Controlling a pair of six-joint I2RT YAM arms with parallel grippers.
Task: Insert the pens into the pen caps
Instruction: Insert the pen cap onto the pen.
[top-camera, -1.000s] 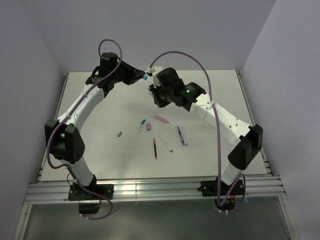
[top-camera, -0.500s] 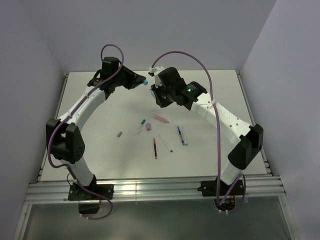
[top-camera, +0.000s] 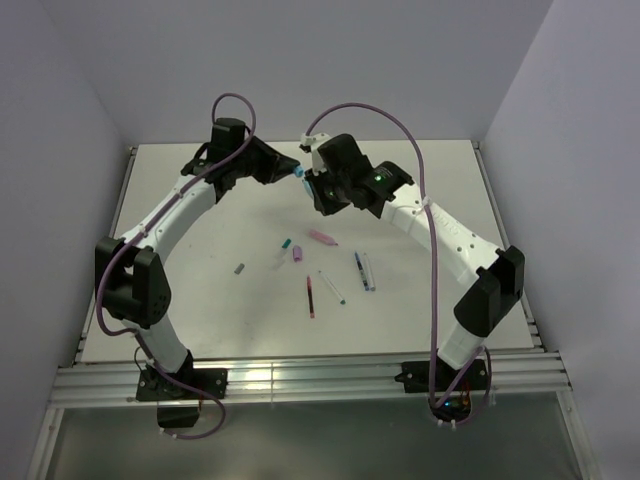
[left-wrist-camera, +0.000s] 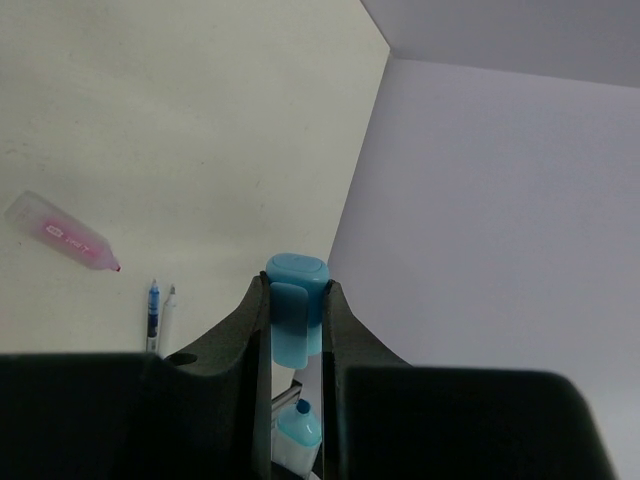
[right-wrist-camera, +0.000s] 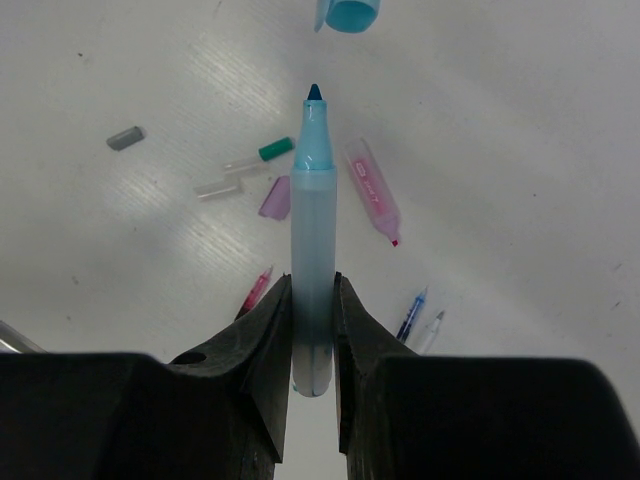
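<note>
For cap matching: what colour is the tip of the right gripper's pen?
The pen tip is dark teal; clearest in right wrist view.

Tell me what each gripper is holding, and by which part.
Left gripper: the light blue pen cap, pinched across its sides, one end beyond the jaws. Right gripper: the light blue pen, pinched low on its barrel, tip free.

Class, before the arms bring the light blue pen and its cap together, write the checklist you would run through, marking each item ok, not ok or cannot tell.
1. Is the light blue cap clamped in the left gripper: ok.
2. Is the light blue pen clamped in the right gripper: ok.
3. Is the pen tip bare: ok.
4. Tip on the cap's line: not ok, the cap sits off to one side in the right wrist view.
5. Cap's opening faces the tip: cannot tell.
</note>
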